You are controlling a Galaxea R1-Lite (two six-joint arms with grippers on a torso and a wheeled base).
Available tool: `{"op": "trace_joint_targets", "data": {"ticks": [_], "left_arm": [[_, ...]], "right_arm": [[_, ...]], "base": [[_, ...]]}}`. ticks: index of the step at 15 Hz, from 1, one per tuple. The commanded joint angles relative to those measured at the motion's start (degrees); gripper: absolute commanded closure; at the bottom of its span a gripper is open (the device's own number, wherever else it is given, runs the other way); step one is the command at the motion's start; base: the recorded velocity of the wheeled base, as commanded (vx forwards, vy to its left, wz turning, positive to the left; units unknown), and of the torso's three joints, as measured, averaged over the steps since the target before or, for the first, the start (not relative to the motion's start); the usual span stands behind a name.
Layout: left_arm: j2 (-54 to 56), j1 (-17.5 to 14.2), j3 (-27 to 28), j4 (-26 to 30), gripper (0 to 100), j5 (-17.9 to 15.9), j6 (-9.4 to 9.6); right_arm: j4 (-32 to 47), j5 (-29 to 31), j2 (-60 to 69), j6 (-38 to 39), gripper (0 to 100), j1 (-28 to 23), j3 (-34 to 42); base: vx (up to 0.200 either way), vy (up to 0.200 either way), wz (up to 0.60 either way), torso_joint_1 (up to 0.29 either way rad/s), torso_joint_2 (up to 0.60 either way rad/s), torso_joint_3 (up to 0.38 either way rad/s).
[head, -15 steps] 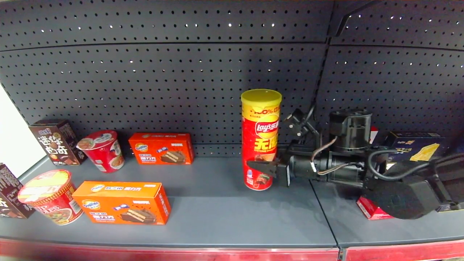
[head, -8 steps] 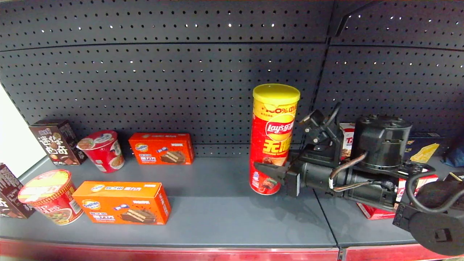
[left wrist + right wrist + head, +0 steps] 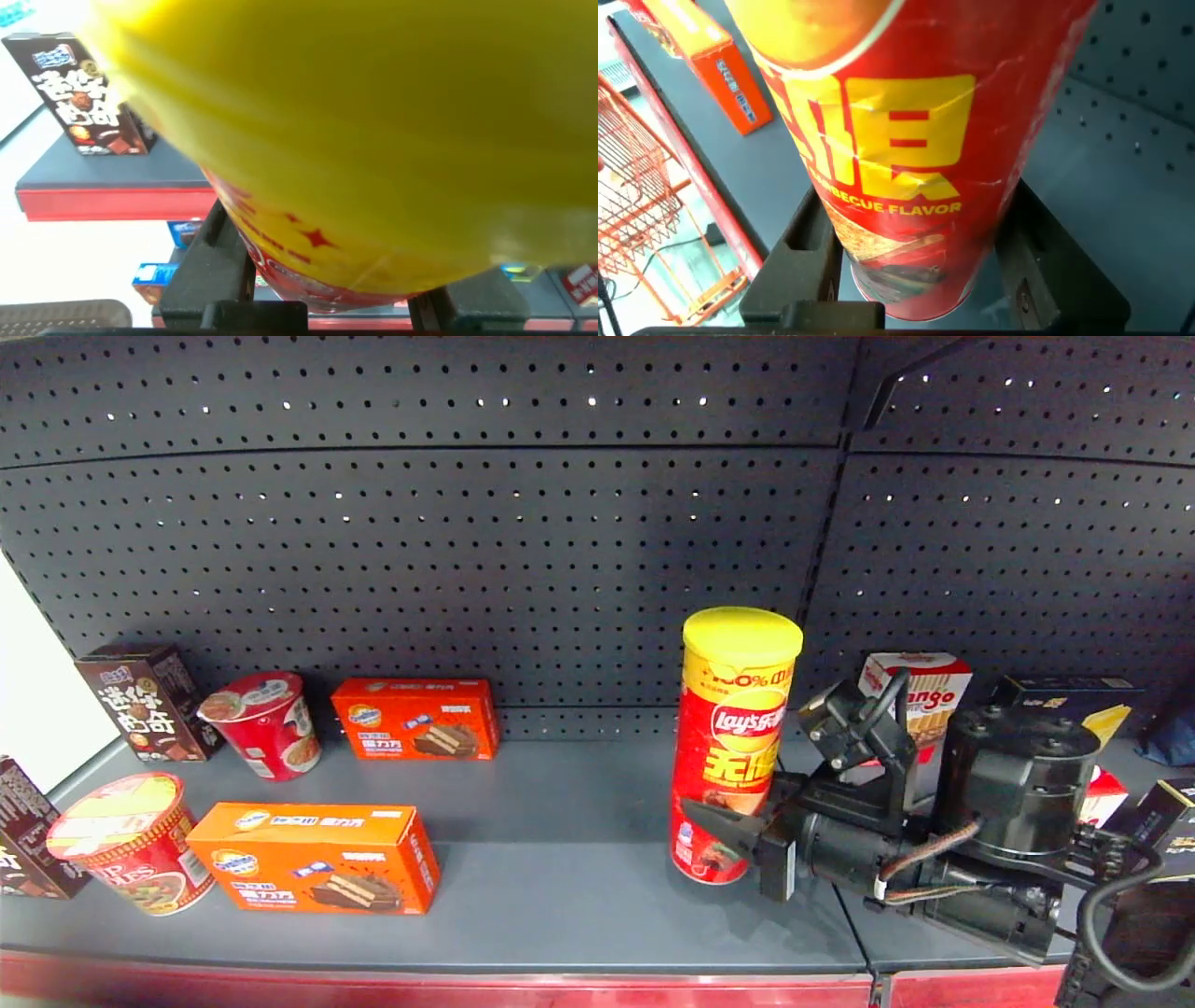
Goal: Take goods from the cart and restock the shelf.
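Note:
A tall red chips can [image 3: 733, 747] with a yellow lid stands upright on the grey shelf [image 3: 560, 887], right of its middle. My right gripper [image 3: 724, 821] comes in from the right and is shut on the can's lower part. In the right wrist view the can [image 3: 906, 140] sits between the two dark fingers [image 3: 799, 252], the right gripper [image 3: 915, 271] closed around it. In the left wrist view my left gripper [image 3: 327, 299] is shut on a yellow and red package [image 3: 355, 140] held very close to the camera.
Two orange wafer boxes [image 3: 317, 854] [image 3: 415, 717], two noodle cups [image 3: 131, 854] [image 3: 263, 721] and brown boxes [image 3: 145, 700] occupy the shelf's left half. A white and red box [image 3: 920, 695] and dark boxes [image 3: 1074, 700] stand behind the right arm. An orange wire cart [image 3: 635, 187] is below the shelf.
My right arm has carried the chips can to the right and toward the shelf's front edge, and a little lower. The white and red box behind it has come into sight.

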State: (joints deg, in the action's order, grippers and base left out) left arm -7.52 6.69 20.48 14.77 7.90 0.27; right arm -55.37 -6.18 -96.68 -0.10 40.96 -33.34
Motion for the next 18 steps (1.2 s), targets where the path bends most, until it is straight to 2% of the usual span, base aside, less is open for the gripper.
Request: {"op": "trace_joint_targets", "data": {"ticks": [1, 5, 8, 18], "left_arm": [[-0.04, -0.01, 0.0, -0.01, 100, 0.27, 0.0], [0.14, -0.01, 0.0, -0.01, 100, 0.98, 0.0], [0.49, 0.07, 0.0, 0.08, 100, 1.07, 0.0], [0.84, 0.16, 0.0, 0.08, 100, 1.07, 0.0]], "right_arm": [[-1.76, 2.67, 0.71, 0.27, 100, 1.84, 2.93], [-6.94, 6.53, 0.36, 1.86, 100, 5.09, 8.47], [-7.38, 7.67, 0.27, 3.0, 100, 5.89, 10.49], [-9.05, 7.41, -4.13, 3.7, 100, 5.18, 10.4]], "base": [[0.0, 0.0, 0.0, 0.0, 0.0, 0.0], [0.0, 0.0, 0.0, 0.0, 0.0, 0.0], [0.0, 0.0, 0.0, 0.0, 0.0, 0.0], [0.0, 0.0, 0.0, 0.0, 0.0, 0.0]]}}
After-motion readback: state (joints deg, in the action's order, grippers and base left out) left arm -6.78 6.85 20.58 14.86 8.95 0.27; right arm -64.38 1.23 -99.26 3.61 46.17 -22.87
